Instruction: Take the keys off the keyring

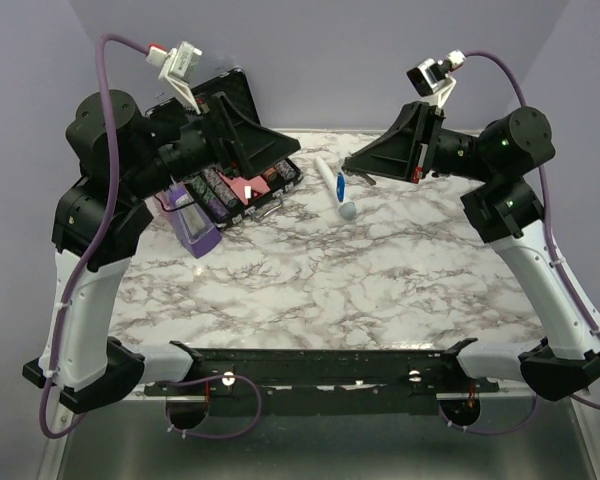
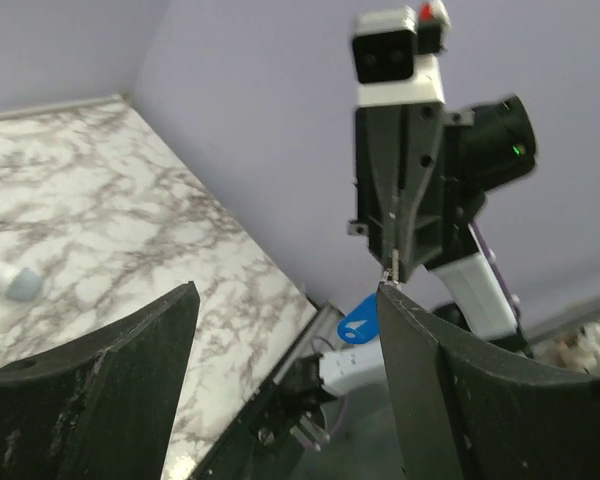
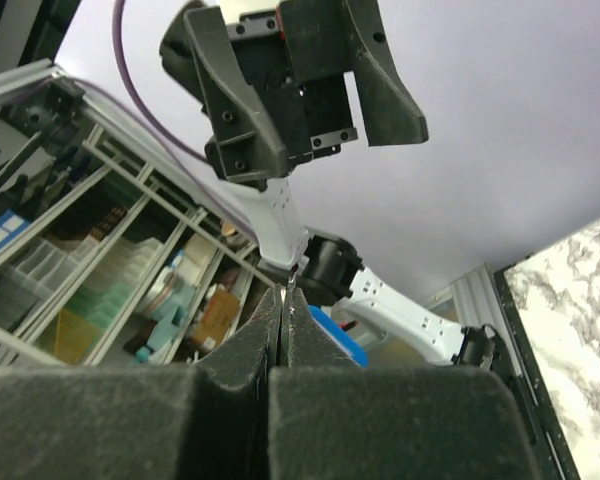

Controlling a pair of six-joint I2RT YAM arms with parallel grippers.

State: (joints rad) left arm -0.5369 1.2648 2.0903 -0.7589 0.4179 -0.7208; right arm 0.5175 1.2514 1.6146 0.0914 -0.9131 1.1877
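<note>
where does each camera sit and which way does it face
Top external: above and behind the bases, facing down and forward over the marble table; both arms show, left gripper and right gripper facing each other, apart.
Left wrist: on the left arm, facing the shut right gripper; its own open fingers frame the bottom.
Right wrist: on the right arm, facing the open left gripper; its own shut fingers fill the bottom.
Shared: the wrist views face each other; top and left wrist both catch the white wand.
</note>
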